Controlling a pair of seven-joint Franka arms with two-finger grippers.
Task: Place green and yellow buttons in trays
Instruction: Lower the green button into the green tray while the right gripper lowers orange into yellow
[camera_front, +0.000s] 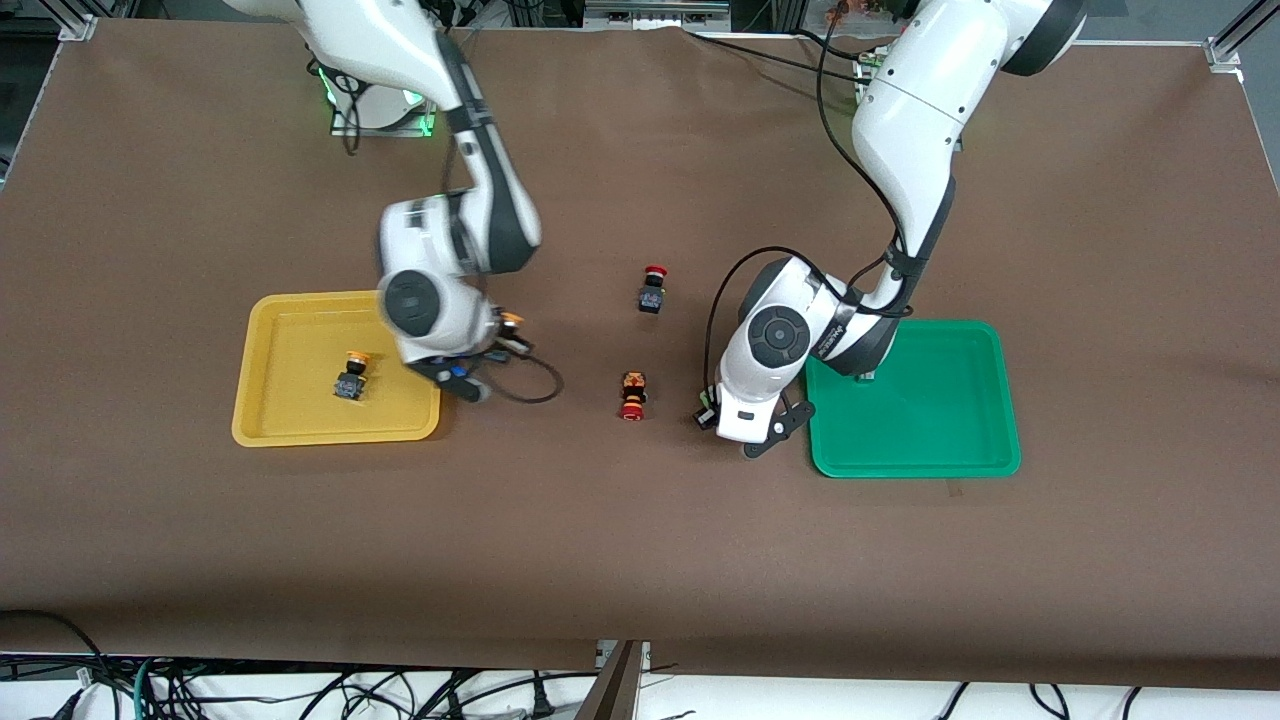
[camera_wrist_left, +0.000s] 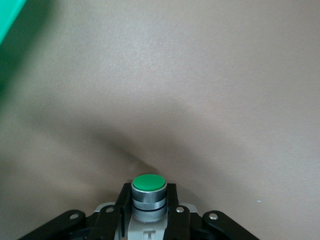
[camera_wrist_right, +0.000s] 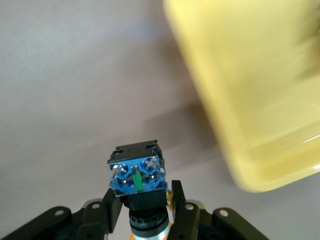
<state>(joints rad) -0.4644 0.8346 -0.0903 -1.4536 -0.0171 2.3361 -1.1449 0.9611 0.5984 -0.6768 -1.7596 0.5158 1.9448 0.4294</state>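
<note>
**On the table: both grippers loaded, one button trayed**

Toward the right arm's end lies the yellow tray (camera_front: 300, 425), w/ one yellow button (camera_front: 352, 378) resting inside it on its side. The right gripper (camera_front: 478, 372) hangs over the bare table just beside that tray's edge, jaws closed on a 2nd yellow button (camera_wrist_right: 137, 176); right wrist view shows its blue contact block facing the camera, black body pinched betw. the fingers (camera_wrist_right: 177, 200), tray rim (camera_wrist_right: 240, 150) close by.

Toward the left arm's end lies the green tray (camera_front: 930, 450), nothing visible in it. The left gripper (camera_front: 745, 425) hangs over the table at that tray's edge, jaws closed on a green button (camera_wrist_left: 149, 196); left wrist view shows green cap and metal collar upright betw. the fingers (camera_wrist_left: 172, 205), a corner of the green tray (camera_wrist_left: 10, 20) at frame edge.

Betw. the two arms, two red buttons sit on the cloth: one (camera_front: 651, 290) farther from the front camera, one (camera_front: 633, 396) nearer, lying on its side. Second green button: not in view.
</note>
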